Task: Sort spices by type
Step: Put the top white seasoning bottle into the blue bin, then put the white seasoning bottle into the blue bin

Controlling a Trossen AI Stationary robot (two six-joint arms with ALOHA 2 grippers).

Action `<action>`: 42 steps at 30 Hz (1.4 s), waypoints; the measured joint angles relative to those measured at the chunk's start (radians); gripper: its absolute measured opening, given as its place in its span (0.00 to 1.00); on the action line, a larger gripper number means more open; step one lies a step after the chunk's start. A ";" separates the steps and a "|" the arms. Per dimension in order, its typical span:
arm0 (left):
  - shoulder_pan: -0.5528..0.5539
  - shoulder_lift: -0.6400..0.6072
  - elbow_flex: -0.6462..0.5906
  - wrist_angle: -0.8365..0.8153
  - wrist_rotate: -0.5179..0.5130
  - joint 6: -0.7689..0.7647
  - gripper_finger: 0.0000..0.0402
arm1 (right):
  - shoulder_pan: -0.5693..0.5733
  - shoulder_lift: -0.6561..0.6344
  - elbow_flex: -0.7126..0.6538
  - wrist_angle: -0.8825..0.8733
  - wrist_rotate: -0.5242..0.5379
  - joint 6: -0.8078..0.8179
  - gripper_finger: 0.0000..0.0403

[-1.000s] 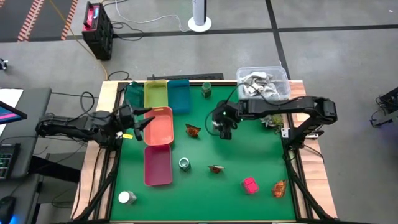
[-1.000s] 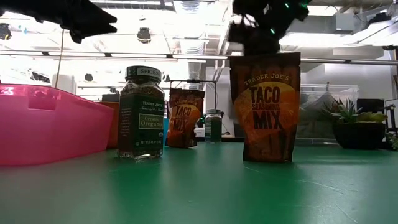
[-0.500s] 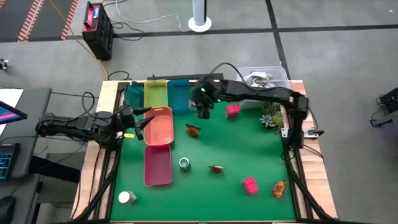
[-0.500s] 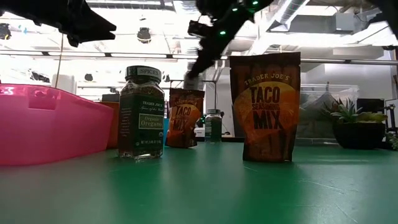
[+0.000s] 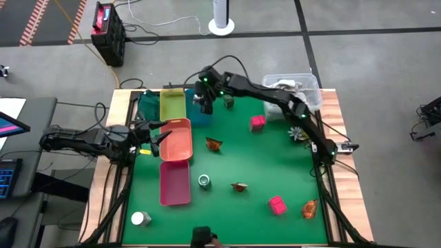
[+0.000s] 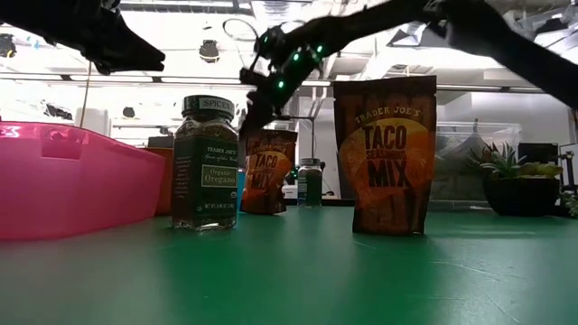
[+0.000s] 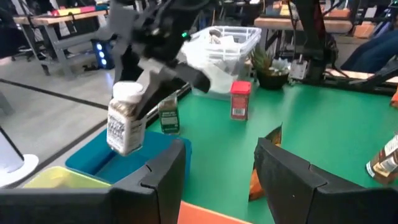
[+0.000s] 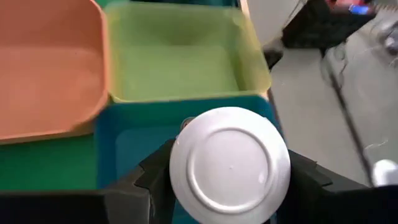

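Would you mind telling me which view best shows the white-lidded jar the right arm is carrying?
Left wrist view: the white-lidded jar shows in full side-on above the blue tray. Right wrist view shows only its lid; the high view shows it small, and the low view hides it.

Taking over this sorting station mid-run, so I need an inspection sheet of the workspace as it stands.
Surface: green table, wooden edges.
Job's things: white-lidded jar held over blue tray; green-lidded jars, pink blocks, taco sachets and a white jar loose on the table.
Clutter: clear tub, small plant.
Grippers: right gripper shut on the white-lidded jar; left gripper open, at the orange tray.
Cables: on floor behind table.
Surroundings: black box, white post base.
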 joint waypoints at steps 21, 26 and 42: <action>0.000 0.052 0.000 0.002 0.027 -0.039 0.45 | -0.018 0.104 0.061 -0.065 -0.042 0.039 0.73; 0.000 0.052 0.015 -0.010 0.034 -0.039 0.45 | -0.018 0.095 0.061 -0.057 -0.043 0.037 0.78; -0.170 0.258 0.258 -0.356 0.398 -0.100 0.45 | 0.057 -0.129 0.061 -0.328 -0.043 0.036 0.79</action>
